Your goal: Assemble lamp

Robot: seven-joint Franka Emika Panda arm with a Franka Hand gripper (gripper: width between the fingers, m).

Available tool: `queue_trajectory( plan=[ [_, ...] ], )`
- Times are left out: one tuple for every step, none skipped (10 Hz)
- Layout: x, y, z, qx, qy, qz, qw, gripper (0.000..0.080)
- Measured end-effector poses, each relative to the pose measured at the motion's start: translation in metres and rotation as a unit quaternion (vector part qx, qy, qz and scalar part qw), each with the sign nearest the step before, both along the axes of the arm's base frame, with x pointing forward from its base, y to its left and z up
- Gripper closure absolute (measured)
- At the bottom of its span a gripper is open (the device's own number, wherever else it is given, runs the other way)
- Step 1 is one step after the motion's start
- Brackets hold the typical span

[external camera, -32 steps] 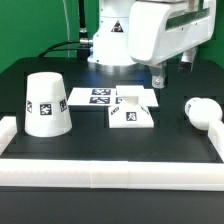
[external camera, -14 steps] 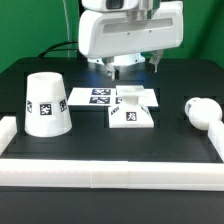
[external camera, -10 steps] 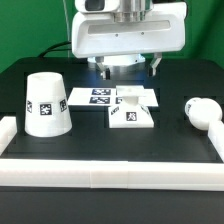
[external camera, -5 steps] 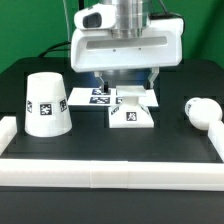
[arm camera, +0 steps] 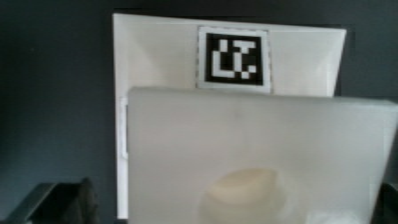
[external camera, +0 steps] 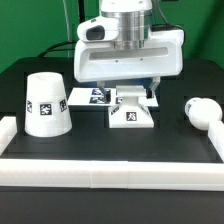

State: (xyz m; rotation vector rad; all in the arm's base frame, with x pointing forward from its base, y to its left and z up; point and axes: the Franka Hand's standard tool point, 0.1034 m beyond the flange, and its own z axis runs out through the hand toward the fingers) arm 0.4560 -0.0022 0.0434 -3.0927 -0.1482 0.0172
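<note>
Exterior view first, starting from its left: the shade [external camera: 45, 103] stands mouth-down on the black table [external camera: 100, 140], well apart from everything else. I read that as parking it until the last step. Next is the marker board [external camera: 85, 96], lying flat and partly hidden behind the arm's hand. Just past it the base [external camera: 130, 114] sits flat on the table near the middle. My gripper [external camera: 128, 92] hangs right over the base's rear part with the jaws spread, one finger to each side and nothing held. I judge it is lined up to close on the base, since the other two parts build on that one. Toward the exterior view's right the bulb [external camera: 203, 112] lies on its side, well apart from the base, waiting its turn. The white rail [external camera: 110, 172] runs along the front edge, probably as a stop to push parts against. The wrist view agrees: the base fills it, with one tag [arm camera: 235, 57] on its sloping side and a round socket [arm camera: 240, 187] in the raised block. I count one shade, one base, one bulb, one gripper and one marker board; I can't separate the rail pieces.
</note>
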Motion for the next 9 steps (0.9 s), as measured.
queue_trajectory(
  plan=[
    [0.0003,0.0002,0.0004,0.000,-0.001,0.000,1.000,0.0208],
    [0.0005,0.0002,0.0004,0.000,-0.001,0.000,1.000,0.0265],
    [0.0005,0.0003,0.0004,0.000,-0.001,0.000,1.000,0.0265],
    [0.0005,0.0003,0.0004,0.000,-0.001,0.000,1.000,0.0265],
    [0.0005,0.0003,0.0004,0.000,-0.001,0.000,1.000,0.0265],
    [0.0005,0.0003,0.0004,0.000,-0.001,0.000,1.000,0.0265],
    [0.0005,0.0003,0.0004,0.000,-0.001,0.000,1.000,0.0265],
    [0.0006,0.0003,0.0004,0.000,-0.001,0.000,1.000,0.0265],
    [0.0020,0.0011,0.0007,0.000,-0.001,0.001,1.000,0.0265]
  ],
)
